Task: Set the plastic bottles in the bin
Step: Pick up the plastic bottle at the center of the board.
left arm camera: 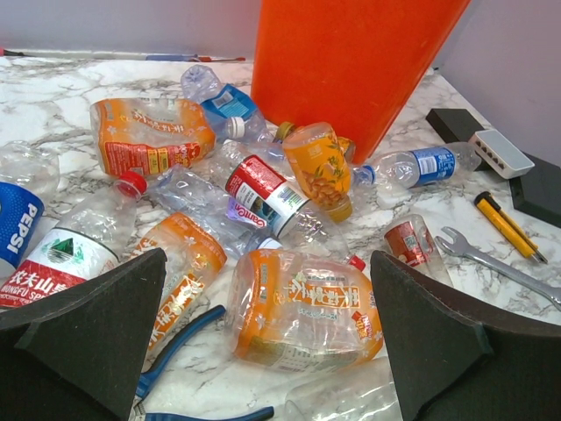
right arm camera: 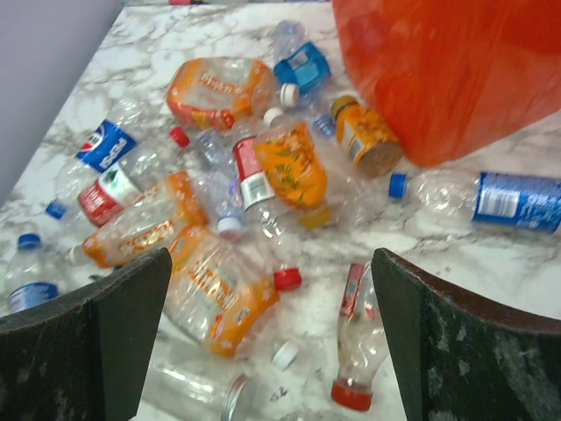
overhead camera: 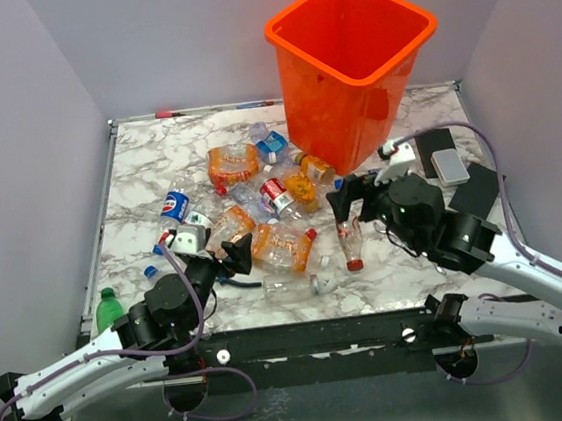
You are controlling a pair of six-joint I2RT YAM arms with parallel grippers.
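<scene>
The orange bin (overhead camera: 351, 62) stands at the back of the marble table, right of centre; it also shows in the left wrist view (left arm camera: 351, 61) and the right wrist view (right arm camera: 456, 61). Several crushed plastic bottles (overhead camera: 260, 198) lie in a pile in front of it. My left gripper (overhead camera: 232, 256) is open and empty, high over the pile's near edge, with an orange-labelled crushed bottle (left arm camera: 307, 311) lying between its fingers. My right gripper (overhead camera: 357, 203) is open and empty above a red-capped bottle (right arm camera: 359, 342), which lies near its right finger. A green bottle (overhead camera: 107, 309) lies at the table's near-left edge.
Blue-handled pliers (left arm camera: 175, 351) lie by the left gripper. A steel wrench (left arm camera: 491, 263) and a yellow-handled tool (left arm camera: 504, 224) lie to the right. A white box (overhead camera: 449, 166) and black blocks (overhead camera: 475, 190) sit at the right edge. Grey walls enclose the table.
</scene>
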